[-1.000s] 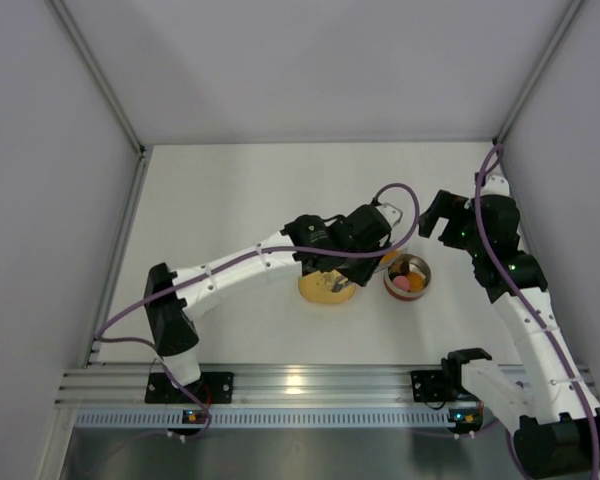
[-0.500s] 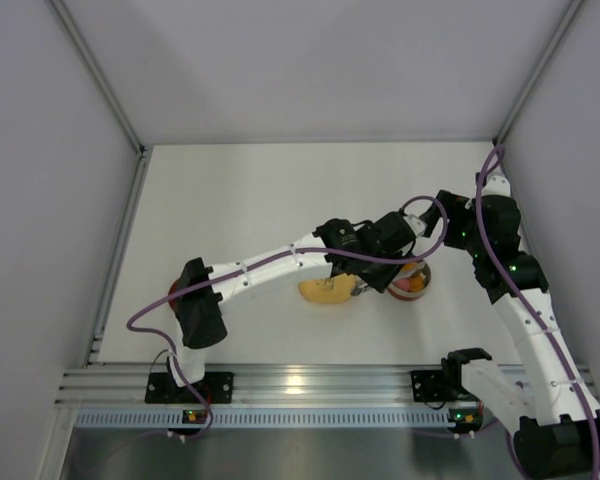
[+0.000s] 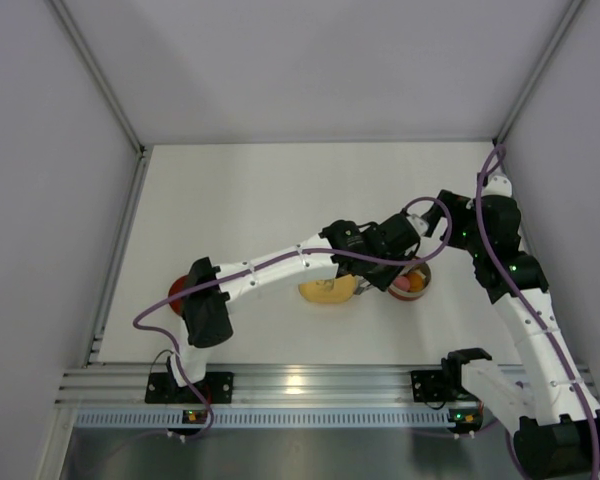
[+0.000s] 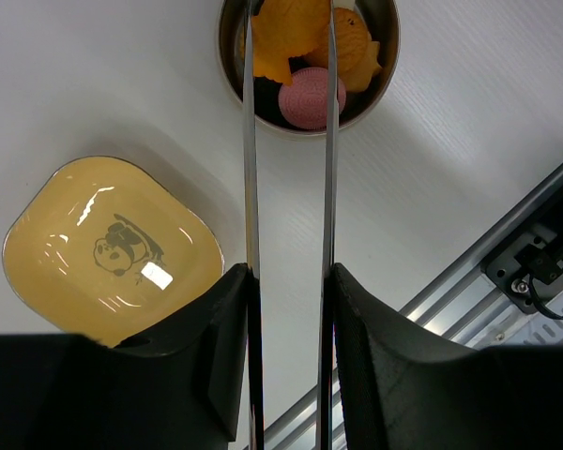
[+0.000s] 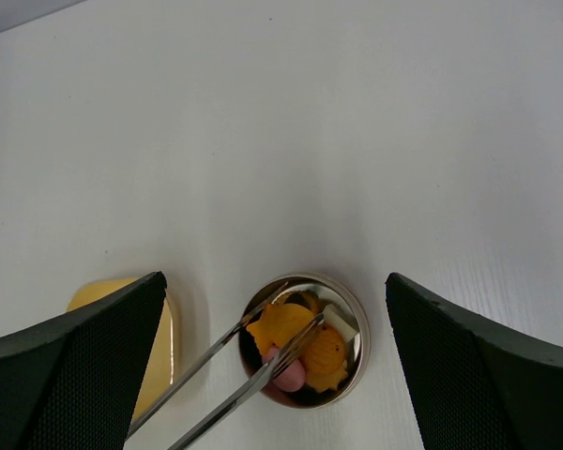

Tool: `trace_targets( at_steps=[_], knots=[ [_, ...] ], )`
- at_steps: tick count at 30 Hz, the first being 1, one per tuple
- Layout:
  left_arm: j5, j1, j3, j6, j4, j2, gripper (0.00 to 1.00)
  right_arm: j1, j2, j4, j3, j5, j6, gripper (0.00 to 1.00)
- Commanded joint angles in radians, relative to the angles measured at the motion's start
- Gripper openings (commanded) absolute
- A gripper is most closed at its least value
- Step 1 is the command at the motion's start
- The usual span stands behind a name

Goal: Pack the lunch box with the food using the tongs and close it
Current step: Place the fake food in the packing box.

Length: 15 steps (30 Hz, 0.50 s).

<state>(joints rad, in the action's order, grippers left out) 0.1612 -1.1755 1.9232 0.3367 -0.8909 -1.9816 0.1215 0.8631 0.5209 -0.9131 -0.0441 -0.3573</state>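
My left gripper is shut on the tongs, whose two silver arms reach up into the lunch box. An orange fish-shaped piece of food sits between the tong tips, over a pink piece and another orange one. The right wrist view shows the same: tongs, orange piece, lunch box. My right gripper hangs open above the box, holding nothing. The red lid peeks out behind the left arm's elbow.
An empty yellow rounded-square dish with a panda picture lies just left of the lunch box. The aluminium rail runs along the near table edge. Grey walls enclose the table on three sides.
The left arm has swung to the right, carrying the tongs from over the yellow dish to over the lunch box. The right arm has stayed put.
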Motion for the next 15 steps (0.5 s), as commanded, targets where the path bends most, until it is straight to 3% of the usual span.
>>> trace_targets(
  at_steps=[1,15],
  knots=[
    [0.040,-0.001,0.046,-0.011,0.047,-0.006,0.38,-0.002,-0.016,0.007,-0.049,0.018,0.014,0.99],
    [0.038,-0.001,0.048,-0.010,0.055,-0.019,0.49,-0.002,-0.022,0.007,-0.041,0.016,0.014,1.00]
  ],
)
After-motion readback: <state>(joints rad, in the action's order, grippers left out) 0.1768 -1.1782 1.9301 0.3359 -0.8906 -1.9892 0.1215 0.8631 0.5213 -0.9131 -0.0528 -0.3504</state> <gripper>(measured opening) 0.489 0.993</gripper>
